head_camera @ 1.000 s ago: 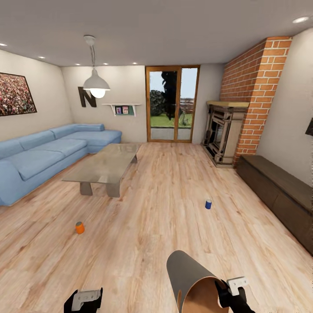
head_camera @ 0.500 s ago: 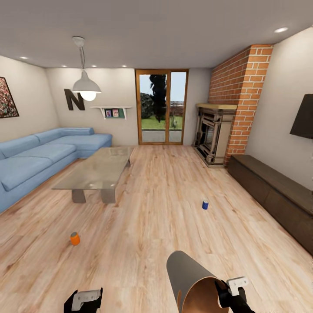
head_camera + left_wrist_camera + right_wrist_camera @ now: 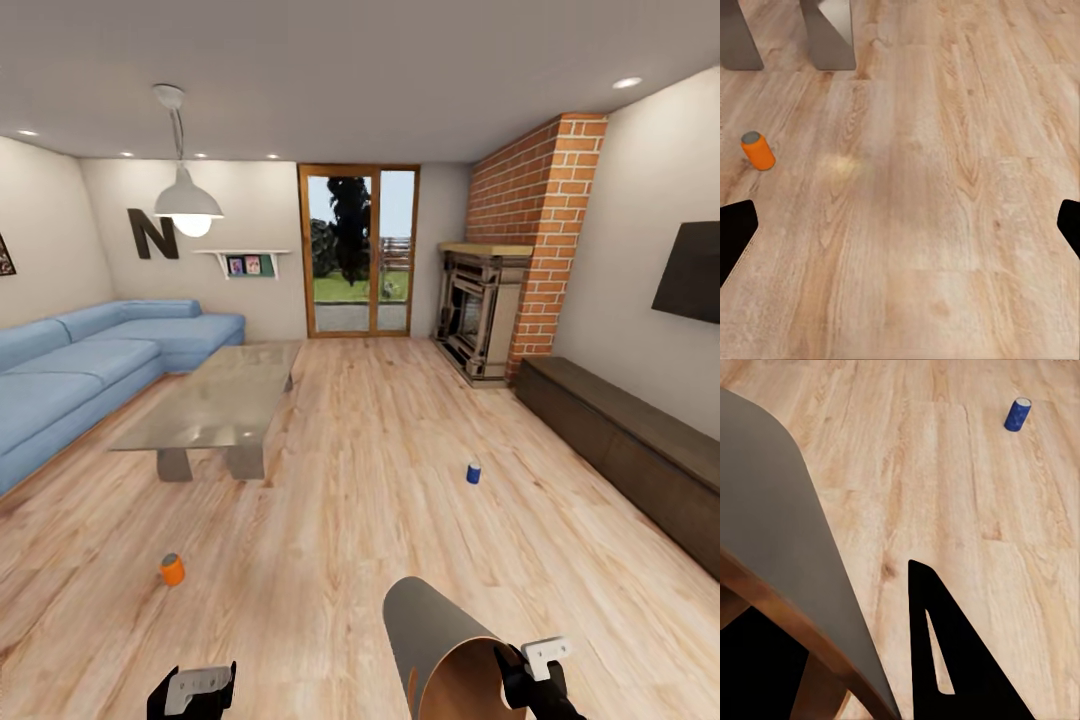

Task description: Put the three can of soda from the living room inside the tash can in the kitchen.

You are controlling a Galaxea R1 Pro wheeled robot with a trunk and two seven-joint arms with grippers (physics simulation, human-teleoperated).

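Since one second ago the camera has turned to the right: the sofa (image 3: pixel 90 370) slides toward the left edge and the black TV (image 3: pixel 688 272) comes in. Both cans stand on the wood floor (image 3: pixel 360 520), well apart: the orange can (image 3: pixel 172 569) near the low table (image 3: pixel 215 405), the blue can (image 3: pixel 474 472) further right. The right gripper (image 3: pixel 530 680) is clamped on the rim of the trash can (image 3: pixel 440 650), which is tilted. The left gripper (image 3: pixel 195 692) holds nothing, its fingers wide apart.

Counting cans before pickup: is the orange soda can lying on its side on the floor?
No, the orange can stands upright on the wood floor, its silvery top facing up.
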